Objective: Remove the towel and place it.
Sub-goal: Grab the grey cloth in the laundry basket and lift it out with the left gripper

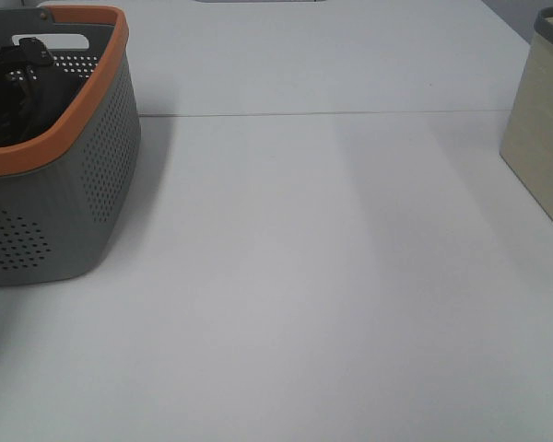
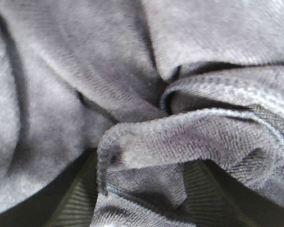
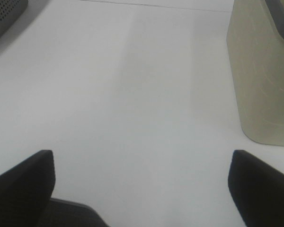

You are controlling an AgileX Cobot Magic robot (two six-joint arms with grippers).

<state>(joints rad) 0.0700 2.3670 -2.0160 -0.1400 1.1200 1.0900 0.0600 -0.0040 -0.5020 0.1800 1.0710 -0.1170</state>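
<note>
Left gripper [image 2: 139, 201] is down inside the basket [image 1: 83, 184] w/ the towel [image 2: 132, 71] right up against it, a fold bunched btwn its ribbed fingers [image 2: 73, 203], but tbh can't tell if it's actually clamped. Right gripper [image 3: 142, 189] is wide open w/ nothing in it, over the table [image 1: 304, 276], beige bin [image 3: 260, 71] just ahead of it

No text, label, brand, number or sign can be read in any view. Surfaces checked: grey basket [image 1: 64, 212] with orange rim, dark towel [image 2: 85, 71], beige container [image 3: 260, 71], white table [image 1: 332, 276]. None of them carries a legible marking.
</note>
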